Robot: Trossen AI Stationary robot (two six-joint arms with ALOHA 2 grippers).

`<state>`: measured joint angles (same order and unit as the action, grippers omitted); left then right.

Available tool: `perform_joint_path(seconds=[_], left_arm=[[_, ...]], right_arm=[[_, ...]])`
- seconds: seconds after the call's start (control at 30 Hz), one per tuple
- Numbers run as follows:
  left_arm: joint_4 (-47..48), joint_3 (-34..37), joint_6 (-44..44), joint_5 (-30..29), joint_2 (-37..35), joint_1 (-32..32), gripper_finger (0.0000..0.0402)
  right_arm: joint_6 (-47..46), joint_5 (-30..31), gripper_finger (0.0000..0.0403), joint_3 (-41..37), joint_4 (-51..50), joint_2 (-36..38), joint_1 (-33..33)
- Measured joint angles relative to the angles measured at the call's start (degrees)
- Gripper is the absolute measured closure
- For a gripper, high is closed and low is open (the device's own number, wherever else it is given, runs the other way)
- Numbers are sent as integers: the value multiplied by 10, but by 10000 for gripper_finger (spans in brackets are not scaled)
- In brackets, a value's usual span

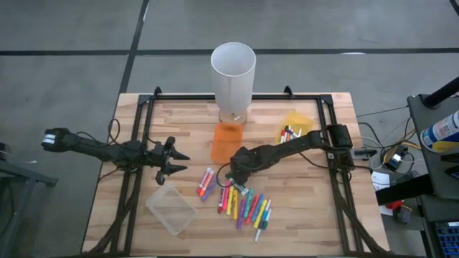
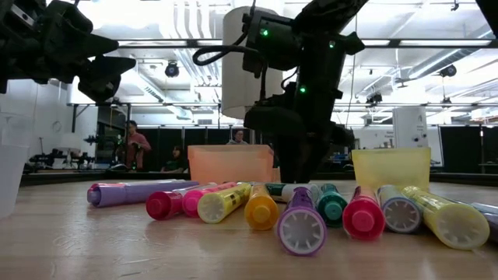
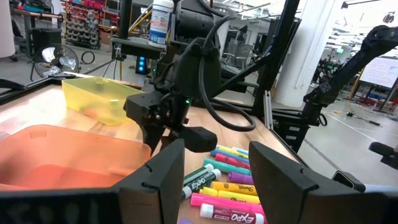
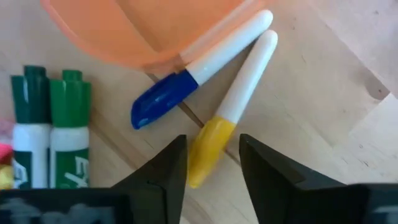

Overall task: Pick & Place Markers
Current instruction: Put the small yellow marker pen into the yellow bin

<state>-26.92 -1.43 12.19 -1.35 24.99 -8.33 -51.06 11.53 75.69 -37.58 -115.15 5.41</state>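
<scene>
Two dark arms over a wooden table (image 1: 337,215), reaching in from either side. At the far edge, centre, a tall white cylinder (image 1: 233,72), upright. Just in front of it an orange bin (image 1: 226,142); to the right a yellow bin (image 1: 300,123) with a few markers inside; near left, a clear bin (image 1: 172,208), tilted askew. Left gripper (image 1: 176,161) above the left half of the table, fingers partly open, nothing between them. Right gripper (image 1: 233,172) low by the near side of the orange bin, fingers parted on either side of the cap of a yellow-capped marker (image 4: 233,106); seemingly not clamped yet, though hard to tell. Beside it a blue-capped marker (image 4: 199,68), its white end against the orange bin. Nearer, right of centre, the other markers (image 1: 247,208) strewn in a loose row on the wood.
</scene>
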Motion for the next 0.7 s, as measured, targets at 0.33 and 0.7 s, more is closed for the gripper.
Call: perform_joint_path(seconds=[0.33, 0.7], left_arm=[[0, 0, 0, 0, 0, 0, 227], [0, 0, 0, 0, 0, 0, 227]], right_arm=[[25, -12, 357, -8, -2, 2, -4], [22, -11, 380, -10, -65, 33, -3]])
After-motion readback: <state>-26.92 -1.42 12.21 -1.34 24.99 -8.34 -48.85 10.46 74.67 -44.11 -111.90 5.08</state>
